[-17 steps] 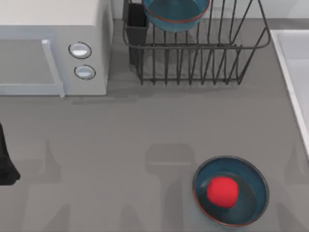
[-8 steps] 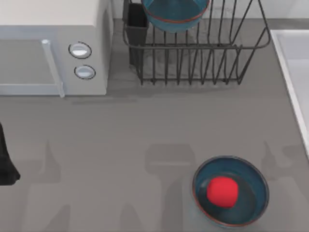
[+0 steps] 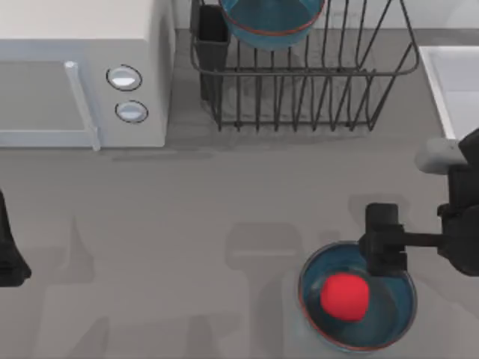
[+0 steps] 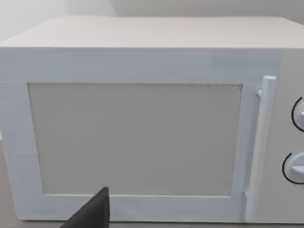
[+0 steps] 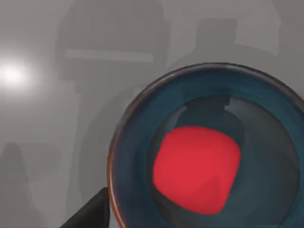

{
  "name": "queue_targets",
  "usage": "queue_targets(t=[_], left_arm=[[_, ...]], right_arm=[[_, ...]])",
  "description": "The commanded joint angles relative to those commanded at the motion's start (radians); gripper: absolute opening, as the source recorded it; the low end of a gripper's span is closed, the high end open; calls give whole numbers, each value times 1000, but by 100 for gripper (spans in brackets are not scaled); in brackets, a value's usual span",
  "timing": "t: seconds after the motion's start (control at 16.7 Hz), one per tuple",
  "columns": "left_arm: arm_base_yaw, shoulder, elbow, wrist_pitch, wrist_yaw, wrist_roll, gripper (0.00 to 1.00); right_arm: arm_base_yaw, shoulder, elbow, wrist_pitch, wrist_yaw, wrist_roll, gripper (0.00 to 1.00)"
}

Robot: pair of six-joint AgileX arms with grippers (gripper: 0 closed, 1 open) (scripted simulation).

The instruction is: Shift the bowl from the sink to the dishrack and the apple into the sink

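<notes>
The teal-blue bowl (image 3: 273, 22) with its rust-red rim line sits in the dark wire dishrack (image 3: 314, 93) at the back centre. The red apple (image 3: 344, 295) (image 5: 197, 168) lies inside a wider, darker blue bowl (image 3: 400, 318) (image 5: 135, 126) at the front right. My right gripper (image 3: 383, 239) hangs above that dark bowl's far rim, just behind the apple and apart from it. The pale sink (image 3: 458, 75) lies at the right edge, behind the right arm. My left arm (image 3: 9, 262) stays parked at the left edge.
A white microwave (image 3: 75, 67) (image 4: 137, 137) with two round knobs stands at the back left. A black utensil cup (image 3: 212, 26) sits at the dishrack's left corner. Bare grey tabletop (image 3: 187, 224) stretches across the middle and front left.
My right arm has come in from the right edge and now hovers over the dark bowl with the apple. Bowl, apple and left arm have not moved.
</notes>
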Motion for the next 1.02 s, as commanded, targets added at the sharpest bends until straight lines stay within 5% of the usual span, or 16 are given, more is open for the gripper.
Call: queue_targets(t=[0.48, 1.02], left_arm=[[0, 0, 0, 0, 0, 0, 100], [0, 0, 0, 0, 0, 0, 100]], right_arm=[[132, 558, 393, -352, -7, 185, 100], [131, 614, 425, -370, -1, 198, 100]])
